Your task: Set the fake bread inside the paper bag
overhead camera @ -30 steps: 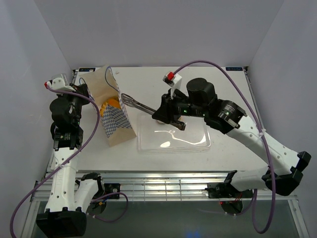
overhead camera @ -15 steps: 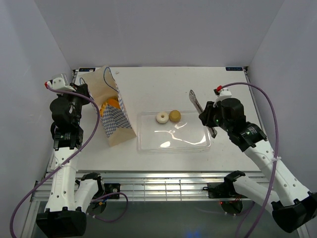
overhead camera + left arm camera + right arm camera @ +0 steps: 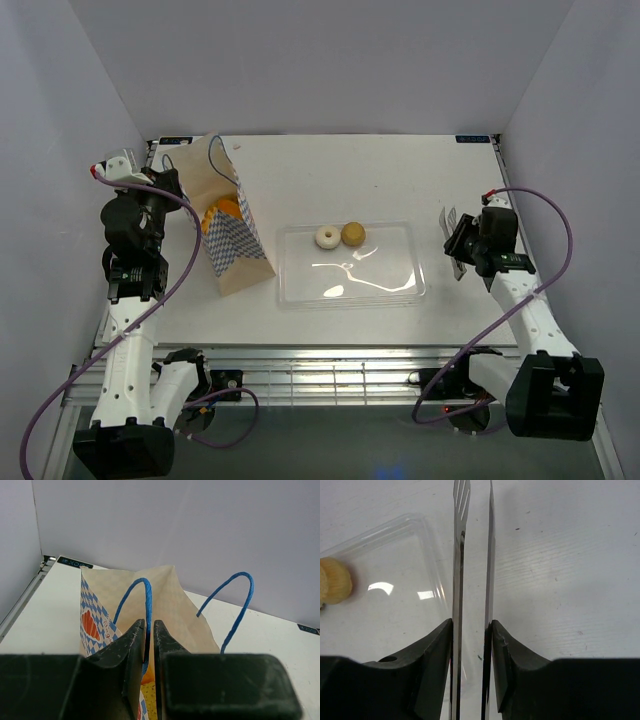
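The paper bag (image 3: 238, 250) stands upright at the left of the table (image 3: 350, 170) with its mouth open. The left gripper (image 3: 149, 625) sits at the near blue cord handle (image 3: 142, 587), apparently to steady the bag and keep the mouth spread for loading. Its fingers stand close on either side of the cord, with a thin slit showing beside it, so I cannot tell whether they clamp it or merely flank it. The right gripper (image 3: 472, 625) presses against the outer faces of a pair of metal tongs (image 3: 458, 555), using them as its reach. The blades are slightly parted with nothing between them, and they hang just off the right end of the clear plastic tray (image 3: 400, 285). Of the fake bread, a pale ring (image 3: 326, 237) and a golden bun (image 3: 352, 233) lie side by side on the tray, well away from the tongs. An orange piece (image 3: 228, 209) shows inside the bag. The bag's walls hide anything deeper inside. The right wrist view cuts the bun at its left edge and misses the ring.
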Robot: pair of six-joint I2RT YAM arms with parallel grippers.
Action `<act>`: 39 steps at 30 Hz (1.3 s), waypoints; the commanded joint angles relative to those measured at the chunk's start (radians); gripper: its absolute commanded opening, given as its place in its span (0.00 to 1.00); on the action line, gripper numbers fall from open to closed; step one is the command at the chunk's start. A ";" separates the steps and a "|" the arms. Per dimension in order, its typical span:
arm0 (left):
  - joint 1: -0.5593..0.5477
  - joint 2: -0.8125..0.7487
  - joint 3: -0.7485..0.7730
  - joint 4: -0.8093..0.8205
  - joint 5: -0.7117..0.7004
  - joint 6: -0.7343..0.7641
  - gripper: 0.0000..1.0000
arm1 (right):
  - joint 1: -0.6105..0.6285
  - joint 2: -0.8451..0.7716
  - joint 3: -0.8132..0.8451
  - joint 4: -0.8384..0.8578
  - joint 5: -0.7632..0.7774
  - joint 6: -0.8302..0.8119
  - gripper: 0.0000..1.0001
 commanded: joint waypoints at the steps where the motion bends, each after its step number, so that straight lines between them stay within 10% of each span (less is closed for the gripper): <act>1: 0.005 -0.018 0.008 -0.009 -0.006 0.005 0.24 | -0.024 0.081 -0.005 0.175 -0.018 -0.017 0.42; 24: 0.006 -0.021 0.019 -0.021 -0.043 0.014 0.27 | -0.045 0.428 0.102 0.237 0.057 -0.031 0.55; 39: 0.006 -0.019 0.022 -0.025 -0.037 0.014 0.47 | -0.045 0.505 0.148 0.205 0.030 -0.033 0.62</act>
